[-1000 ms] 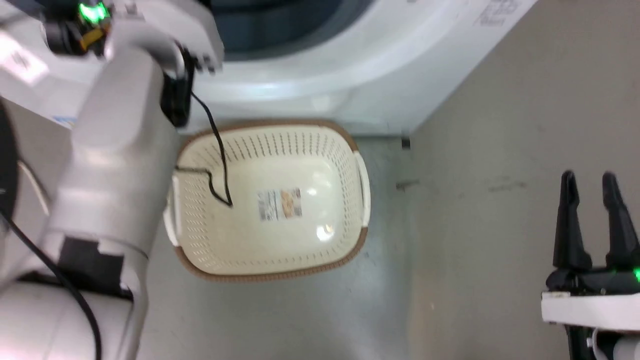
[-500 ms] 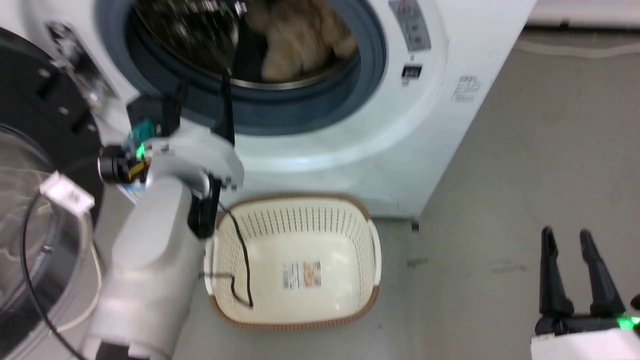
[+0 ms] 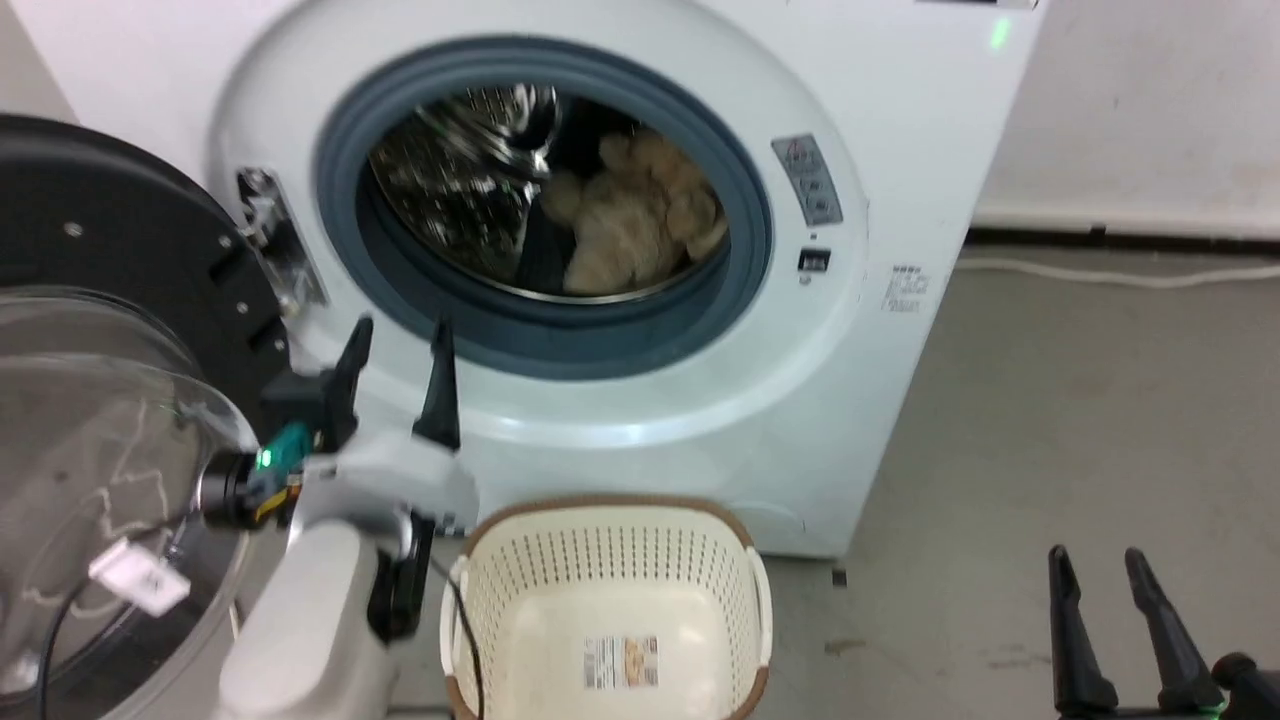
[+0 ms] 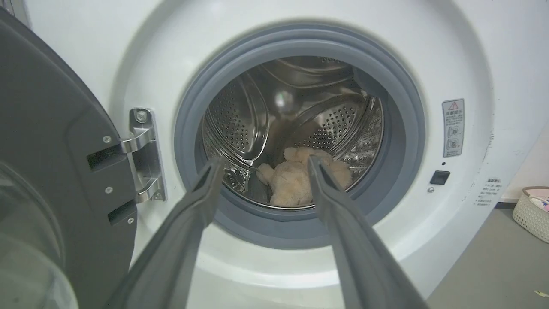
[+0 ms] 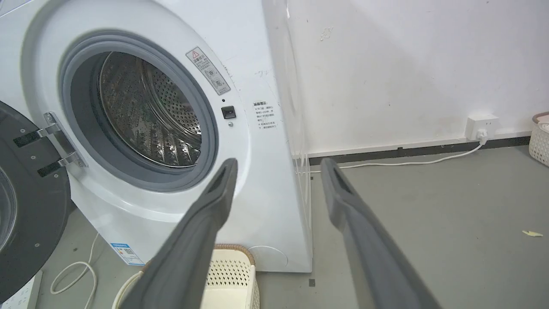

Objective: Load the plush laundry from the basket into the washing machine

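The plush laundry (image 3: 630, 235) (image 4: 296, 182) lies inside the steel drum of the washing machine (image 3: 880, 200) (image 4: 85, 51) (image 5: 261, 56), whose door (image 3: 110, 330) (image 4: 51, 141) hangs open at the left. On the floor in front stands the basket (image 3: 610, 560) (image 5: 227, 270), with only a label on its bottom. My left gripper (image 3: 400, 335) (image 4: 261, 165) is open and holds nothing, just outside the porthole's lower left. My right gripper (image 3: 1095, 560) (image 5: 279, 165) stands open over the floor at the lower right.
A white cable (image 3: 1120, 272) (image 5: 399, 163) runs along the wall base to a socket (image 5: 482, 124). Another small basket (image 4: 534, 210) (image 5: 541, 139) sits by the wall at the right. A power strip and cord (image 5: 73, 274) lie under the open door.
The head camera has tilted up, from looking down on the basket to facing the open porthole. The plush lies in the drum and my left gripper stands outside the opening.
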### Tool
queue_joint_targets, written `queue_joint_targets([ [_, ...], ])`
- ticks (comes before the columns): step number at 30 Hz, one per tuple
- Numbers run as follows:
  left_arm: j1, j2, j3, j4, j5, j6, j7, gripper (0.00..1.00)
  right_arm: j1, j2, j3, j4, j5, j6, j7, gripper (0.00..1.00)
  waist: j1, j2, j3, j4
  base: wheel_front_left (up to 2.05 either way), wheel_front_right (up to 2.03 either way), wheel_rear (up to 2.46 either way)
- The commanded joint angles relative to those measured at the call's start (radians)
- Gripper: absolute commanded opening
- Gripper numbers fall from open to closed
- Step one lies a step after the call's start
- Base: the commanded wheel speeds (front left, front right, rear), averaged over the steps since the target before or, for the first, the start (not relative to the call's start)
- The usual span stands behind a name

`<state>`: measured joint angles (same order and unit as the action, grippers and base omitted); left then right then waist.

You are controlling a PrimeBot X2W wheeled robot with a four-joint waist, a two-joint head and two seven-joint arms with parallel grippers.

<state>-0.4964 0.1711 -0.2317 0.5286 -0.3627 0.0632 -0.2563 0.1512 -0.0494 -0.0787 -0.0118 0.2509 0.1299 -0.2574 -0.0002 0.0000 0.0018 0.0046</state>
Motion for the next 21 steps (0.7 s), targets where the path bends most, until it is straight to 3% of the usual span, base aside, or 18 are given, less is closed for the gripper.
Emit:
queue_joint_targets([
  [1,0.033,0.008,0.000,-0.024,0.002,0.005,-0.001,1.00,0.018,-0.001,0.001,0.001,-0.007,0.001,-0.001,1.00,0.0002,0.0000,-0.024,0.006,0.00,0.00,0.00],
  [21,0.375,0.076,-0.010,-0.343,-0.039,0.041,0.096,1.00,0.041,-0.001,0.024,0.005,-0.046,0.001,0.040,1.00,0.0002,0.0000,-0.087,0.009,0.00,0.00,0.00],
])
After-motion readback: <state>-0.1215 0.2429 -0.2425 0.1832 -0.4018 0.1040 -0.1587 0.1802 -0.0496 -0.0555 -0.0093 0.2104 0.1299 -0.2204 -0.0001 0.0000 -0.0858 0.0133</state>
